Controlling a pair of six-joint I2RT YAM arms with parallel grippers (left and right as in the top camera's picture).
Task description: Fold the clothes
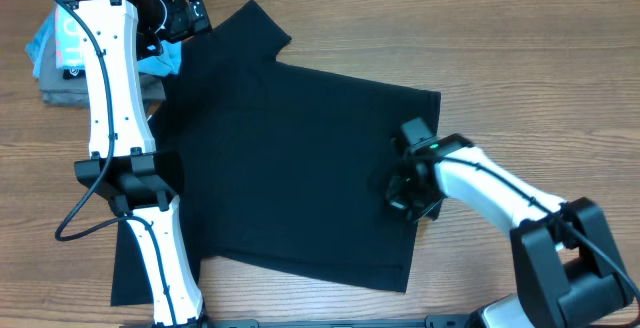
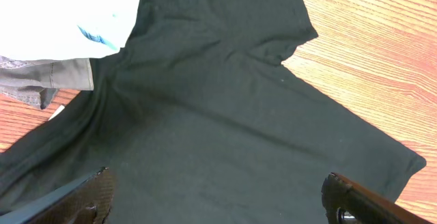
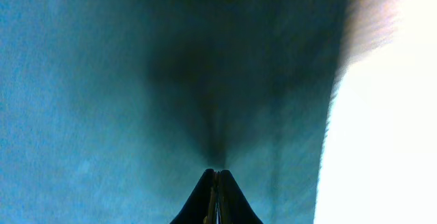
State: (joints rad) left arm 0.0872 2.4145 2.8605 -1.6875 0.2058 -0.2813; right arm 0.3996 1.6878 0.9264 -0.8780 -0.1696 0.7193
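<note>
- lying flat on the wooden table point(image 1: 500, 58), the black t-shirt point(image 1: 290, 168) spreads out from the grey folded pile point(image 1: 62, 92), touching it.
- left gripper point(image 2: 217, 200) hangs wide open over the shirt, just beside the pile.
- right gripper point(image 3: 217, 176) pinches the shirt edge farthest from the pile.

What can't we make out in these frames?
- Overhead: part of the black T-shirt, under the left arm.
- Overhead: garment pile, mostly behind that arm; lettering unreadable.
- Left wrist: left gripper, fingers cut off by the bottom edge.
- Right wrist: blurred, washed out on one side; only the right gripper, shut and pinching fabric, reads clearly.
</note>
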